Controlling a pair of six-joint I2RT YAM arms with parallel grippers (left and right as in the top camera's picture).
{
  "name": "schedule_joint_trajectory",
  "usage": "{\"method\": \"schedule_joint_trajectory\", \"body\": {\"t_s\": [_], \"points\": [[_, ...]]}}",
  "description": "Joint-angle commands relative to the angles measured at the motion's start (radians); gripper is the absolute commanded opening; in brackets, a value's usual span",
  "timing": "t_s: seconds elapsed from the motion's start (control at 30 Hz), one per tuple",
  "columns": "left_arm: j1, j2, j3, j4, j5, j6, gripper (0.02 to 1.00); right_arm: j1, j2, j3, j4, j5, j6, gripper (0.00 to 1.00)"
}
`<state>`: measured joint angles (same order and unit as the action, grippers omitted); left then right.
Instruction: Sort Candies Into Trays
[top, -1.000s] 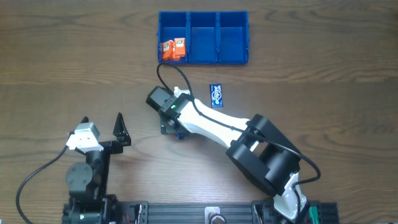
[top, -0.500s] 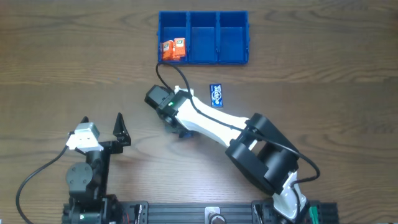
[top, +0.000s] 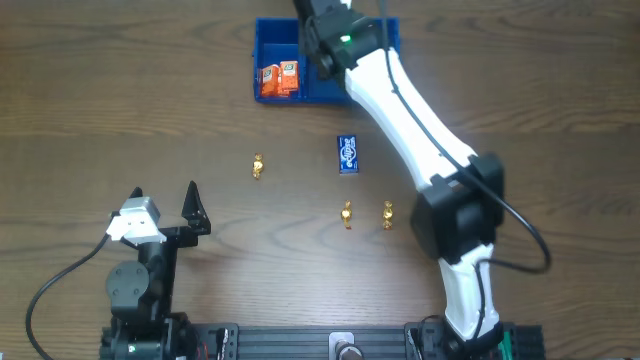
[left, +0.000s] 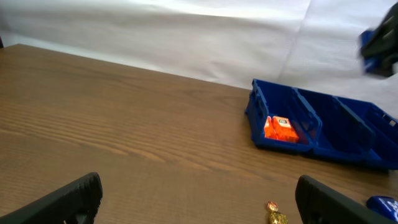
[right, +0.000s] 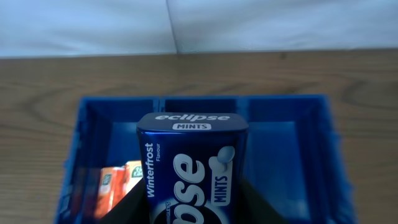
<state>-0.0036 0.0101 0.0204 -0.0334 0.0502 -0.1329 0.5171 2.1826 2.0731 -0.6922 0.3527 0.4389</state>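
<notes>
Right gripper (right: 193, 210) clamping mint tin (right: 193, 163) above tray (right: 300, 107) at table's 12 o'clock.
Risk: tin releasing off-centre, straddling divider or joining orange boxes (right: 115, 182) in 9 o'clock compartment.
Left gripper (left: 199, 202) sitting at 7 o'clock, fingers spread wide.

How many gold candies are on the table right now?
3. One gold candy lies left of the blue tin; two sit side by side nearer the arm bases. The right arm may hide others.
</notes>
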Motion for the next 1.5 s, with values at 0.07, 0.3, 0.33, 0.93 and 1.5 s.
{"method": "schedule_joint_trajectory", "body": {"t_s": [0.07,0.3,0.33,0.93,1.5], "points": [[0.004,-0.005,-0.016,-0.043,-0.008,0.006,0.998,-0.016,0.109,0.003,0.038,-0.017,-0.021,0.321],[0.004,-0.005,-0.016,-0.043,-0.008,0.006,0.998,-0.029,0.135,0.003,0.04,-0.026,-0.01,0.424],[0.004,-0.005,-0.016,-0.043,-0.008,0.006,0.998,-0.03,0.135,0.003,0.04,-0.03,-0.01,0.601],[0.004,-0.005,-0.016,-0.043,-0.008,0.006,0.998,0.037,-0.323,-0.764,0.046,-0.154,0.056,0.844],[0.004,-0.005,-0.016,-0.043,-0.008,0.006,0.998,0.03,-0.142,-0.79,0.137,-0.191,0.093,0.419]]}}
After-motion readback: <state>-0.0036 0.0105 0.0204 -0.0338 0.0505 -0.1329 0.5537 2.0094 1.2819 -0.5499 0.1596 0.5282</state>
